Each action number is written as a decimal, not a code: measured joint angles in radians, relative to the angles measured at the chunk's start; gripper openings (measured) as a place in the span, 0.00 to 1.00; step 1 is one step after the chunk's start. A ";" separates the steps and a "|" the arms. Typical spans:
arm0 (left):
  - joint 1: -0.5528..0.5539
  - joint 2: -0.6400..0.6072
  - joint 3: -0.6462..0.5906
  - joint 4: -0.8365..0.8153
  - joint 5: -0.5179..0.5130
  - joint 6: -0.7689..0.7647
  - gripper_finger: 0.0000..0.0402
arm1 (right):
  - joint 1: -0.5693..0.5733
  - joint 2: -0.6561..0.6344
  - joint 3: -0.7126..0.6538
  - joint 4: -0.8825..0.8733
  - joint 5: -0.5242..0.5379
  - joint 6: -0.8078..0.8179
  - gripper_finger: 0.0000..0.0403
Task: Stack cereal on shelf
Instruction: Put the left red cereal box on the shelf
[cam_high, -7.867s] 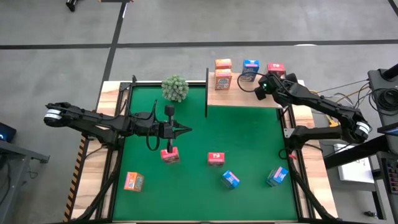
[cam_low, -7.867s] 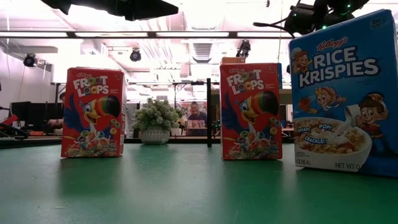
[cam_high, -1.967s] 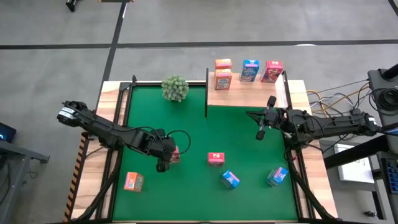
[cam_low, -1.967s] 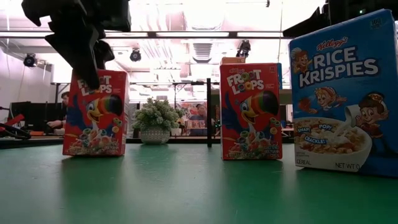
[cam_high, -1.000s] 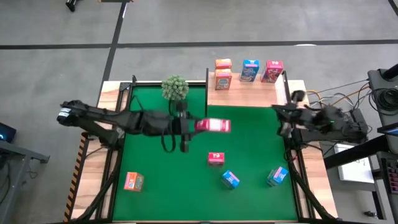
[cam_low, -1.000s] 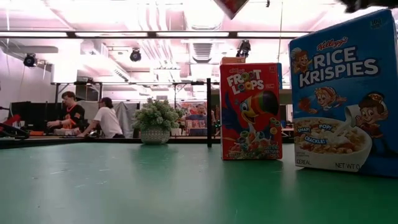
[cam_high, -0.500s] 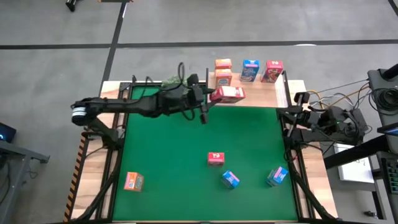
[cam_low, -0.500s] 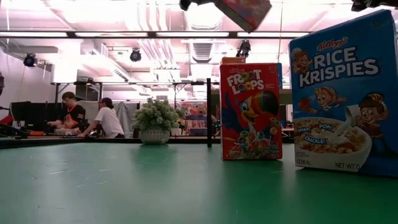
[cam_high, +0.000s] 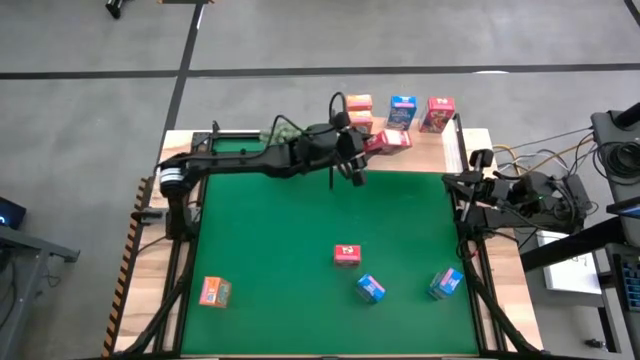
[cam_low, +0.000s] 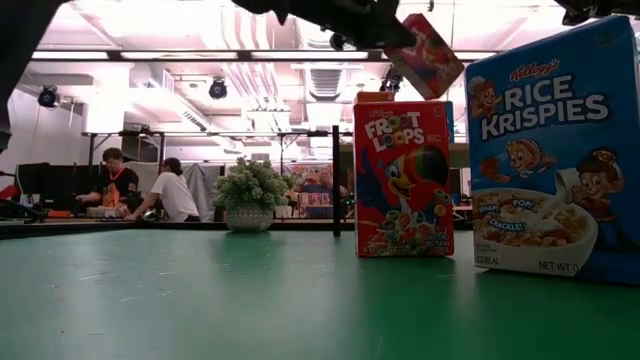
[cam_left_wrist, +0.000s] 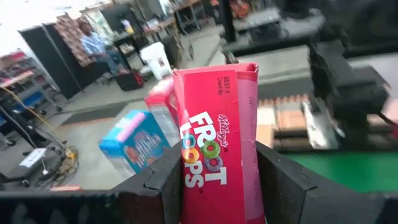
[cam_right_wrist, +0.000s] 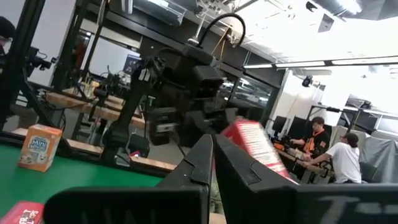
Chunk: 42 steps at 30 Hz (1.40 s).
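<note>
My left gripper (cam_high: 368, 146) is shut on a red cereal box (cam_high: 391, 140) and holds it in the air over the shelf (cam_high: 420, 158), a light wooden board at the table's far right. Two orange boxes (cam_high: 359, 112), a blue box (cam_high: 402, 113) and a red box (cam_high: 440, 113) stand on the shelf. On the green mat rest a red box (cam_high: 346, 255), two blue boxes (cam_high: 370, 289) and an orange box (cam_high: 214, 292). My right gripper (cam_right_wrist: 213, 163) is shut on nothing and waits at the table's right edge. My left gripper pinches the red box by two opposite faces (cam_left_wrist: 186, 186) between its two fingers (cam_left_wrist: 163, 183), with a narrow printed side turned to the wrist camera. The fingers reach roughly level from the table's left. The box is lifted clear and hangs tilted (cam_low: 430, 55) above the standing boxes.
A round green plant (cam_low: 250, 195) stands at the mat's far edge, mostly under my left arm in the high view. A thin black post (cam_high: 332, 150) marks the shelf's left end. People sit at desks in the room behind.
My left gripper has carried the red box from its place on the mat, left of the middle, toward the far edge and the right, and now holds it over the shelf. The box is off the table and is tipped in the low view.
</note>
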 joint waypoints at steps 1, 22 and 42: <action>0.004 0.010 0.011 0.015 0.000 -0.006 0.37 | 0.000 -0.002 0.000 -0.004 0.000 0.000 0.02; 0.011 0.199 0.167 -0.004 0.000 -0.079 0.37 | 0.000 -0.005 0.000 -0.018 0.003 -0.026 0.02; 0.026 0.204 0.167 -0.015 -0.001 -0.081 0.47 | 0.000 -0.005 0.000 -0.026 0.053 -0.027 0.02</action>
